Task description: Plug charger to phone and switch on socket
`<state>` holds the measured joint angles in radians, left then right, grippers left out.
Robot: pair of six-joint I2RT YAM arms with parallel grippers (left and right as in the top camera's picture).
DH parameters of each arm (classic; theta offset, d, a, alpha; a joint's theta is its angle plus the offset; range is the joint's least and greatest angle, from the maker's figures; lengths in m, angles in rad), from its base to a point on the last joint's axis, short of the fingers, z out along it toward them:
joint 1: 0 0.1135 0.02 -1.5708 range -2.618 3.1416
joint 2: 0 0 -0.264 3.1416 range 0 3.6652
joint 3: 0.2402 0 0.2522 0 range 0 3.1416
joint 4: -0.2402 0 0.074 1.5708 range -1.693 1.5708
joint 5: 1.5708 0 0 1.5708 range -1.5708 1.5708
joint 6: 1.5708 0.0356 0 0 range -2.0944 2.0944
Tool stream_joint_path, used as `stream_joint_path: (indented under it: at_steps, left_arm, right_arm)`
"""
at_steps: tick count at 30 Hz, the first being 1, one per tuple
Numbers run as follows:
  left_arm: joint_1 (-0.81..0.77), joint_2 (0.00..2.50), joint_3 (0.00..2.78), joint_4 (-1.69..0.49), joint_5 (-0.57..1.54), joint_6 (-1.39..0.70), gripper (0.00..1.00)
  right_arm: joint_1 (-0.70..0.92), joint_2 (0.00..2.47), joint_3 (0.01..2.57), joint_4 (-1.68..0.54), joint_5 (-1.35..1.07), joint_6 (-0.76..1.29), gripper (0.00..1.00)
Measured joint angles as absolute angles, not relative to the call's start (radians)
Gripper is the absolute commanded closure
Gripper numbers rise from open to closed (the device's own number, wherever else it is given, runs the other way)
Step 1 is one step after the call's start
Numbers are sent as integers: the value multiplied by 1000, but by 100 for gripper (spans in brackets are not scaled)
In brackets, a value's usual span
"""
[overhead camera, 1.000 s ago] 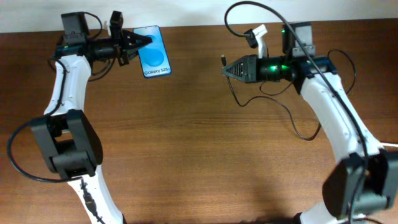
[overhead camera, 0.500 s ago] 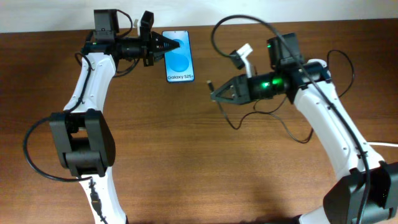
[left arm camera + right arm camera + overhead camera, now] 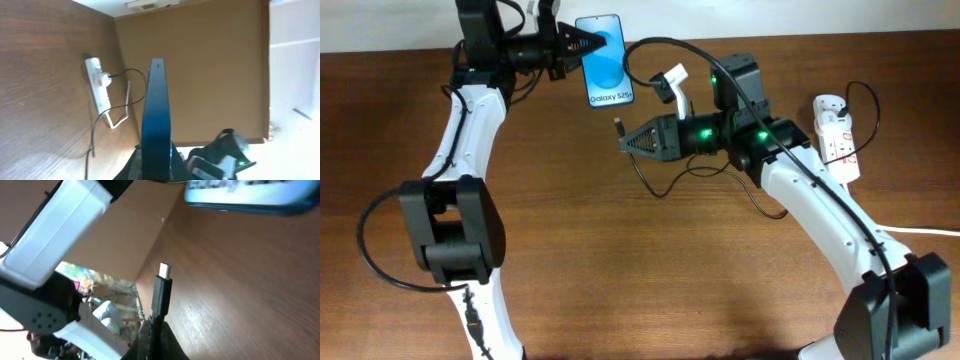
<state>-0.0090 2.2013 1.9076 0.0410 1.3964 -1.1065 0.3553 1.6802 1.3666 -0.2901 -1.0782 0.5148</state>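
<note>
My left gripper (image 3: 582, 44) is shut on the phone (image 3: 604, 59), blue screen up, held above the table at the far middle. The left wrist view shows the phone (image 3: 155, 115) edge-on between the jaws. My right gripper (image 3: 626, 143) is shut on the charger, its plug tip (image 3: 618, 125) sticking out and pointing toward the phone's lower edge, a short gap away. In the right wrist view the plug (image 3: 162, 287) points up at the blurred phone (image 3: 250, 195). The black cable (image 3: 665, 180) loops back to the socket (image 3: 835, 135), a white strip at the right.
A thick white cord (image 3: 920, 231) runs off the right edge from the socket. Both arms' white links cross the table's left and right sides. In the left wrist view the socket (image 3: 97, 85) lies on the wood with the cable trailing.
My right gripper moved left with the plug, closer to the phone, uncovering the socket. My left gripper carried the phone slightly up and held it near the far middle.
</note>
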Motion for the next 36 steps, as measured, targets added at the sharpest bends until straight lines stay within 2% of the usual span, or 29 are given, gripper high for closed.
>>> stream_joint_path:
  at_steps: [4, 9, 18, 36]
  left_arm:
    - [-9, 2201, 1908, 69, 1399, -1225, 100]
    - [-10, 2201, 1908, 70, 1398, -1276, 100]
    - [-26, 2201, 1908, 70, 1377, -1303, 100]
    - [-36, 2201, 1908, 96, 1361, -1304, 100]
  right_arm:
    - [355, 1680, 1364, -230, -1039, 566, 96]
    - [355, 1680, 1364, -214, -991, 625, 96]
    - [355, 1680, 1363, -174, -961, 705, 96]
    - [355, 1680, 1363, -173, -950, 727, 96]
